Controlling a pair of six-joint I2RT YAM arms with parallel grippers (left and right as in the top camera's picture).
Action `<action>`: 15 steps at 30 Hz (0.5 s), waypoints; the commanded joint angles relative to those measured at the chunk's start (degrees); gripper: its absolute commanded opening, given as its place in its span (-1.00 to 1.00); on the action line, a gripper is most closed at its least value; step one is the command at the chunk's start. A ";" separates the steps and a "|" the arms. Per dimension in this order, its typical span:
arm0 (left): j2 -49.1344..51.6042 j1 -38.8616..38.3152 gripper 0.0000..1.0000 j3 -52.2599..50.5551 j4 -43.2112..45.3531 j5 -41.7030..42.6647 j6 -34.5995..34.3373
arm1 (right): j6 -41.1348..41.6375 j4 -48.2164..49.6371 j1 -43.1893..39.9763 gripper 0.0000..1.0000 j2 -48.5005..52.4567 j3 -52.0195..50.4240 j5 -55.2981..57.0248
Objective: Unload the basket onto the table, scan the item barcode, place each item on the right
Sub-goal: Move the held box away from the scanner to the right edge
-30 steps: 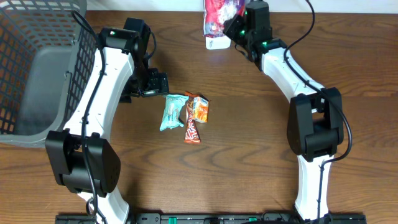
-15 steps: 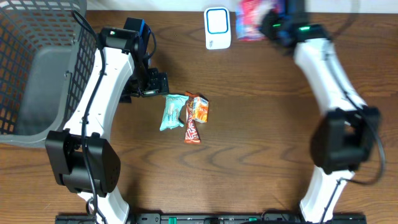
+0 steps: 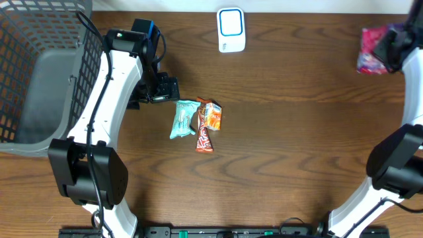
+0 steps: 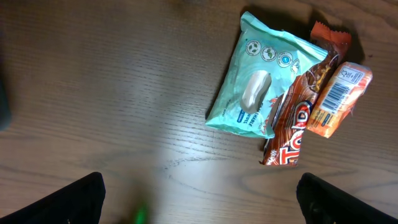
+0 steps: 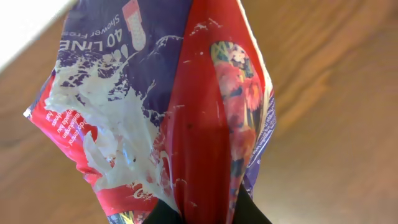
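Red-purple pouch (image 5: pixel 186 106): your R gripper (image 5: pixel 200 213) pinches it, well right of scanner (image 3: pixel 231 30). L gripper (image 4: pixel 199 199) spread above snack pile (image 4: pixel 292 118), likely unscanned. Pouch's scan: can't tell.

Brown wood table (image 3: pixel 277 132) with visible grain and a faint sheen. Glossy, crinkled plastic film on the red-and-purple packet (image 5: pixel 186 112) and the teal snack packet (image 4: pixel 261 93). Grey plastic mesh basket (image 3: pixel 20 39).

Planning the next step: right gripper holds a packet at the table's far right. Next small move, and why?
Probably lower the right gripper and release the red-and-purple packet onto the table there: it was over the white scanner a second ago and now hangs far right of it.
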 commanded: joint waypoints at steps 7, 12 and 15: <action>-0.44 0.22 0.96 -0.07 -0.20 -0.57 0.57 | -6.86 -1.90 -9.90 0.89 3.65 0.04 -0.98; -0.44 0.22 0.96 -0.07 -0.20 -0.57 0.55 | -8.87 -5.38 -11.26 0.98 2.97 0.28 -8.41; -0.44 0.22 0.96 -0.07 -0.20 -0.57 0.57 | -9.46 -8.22 -10.80 0.99 1.25 0.35 -11.96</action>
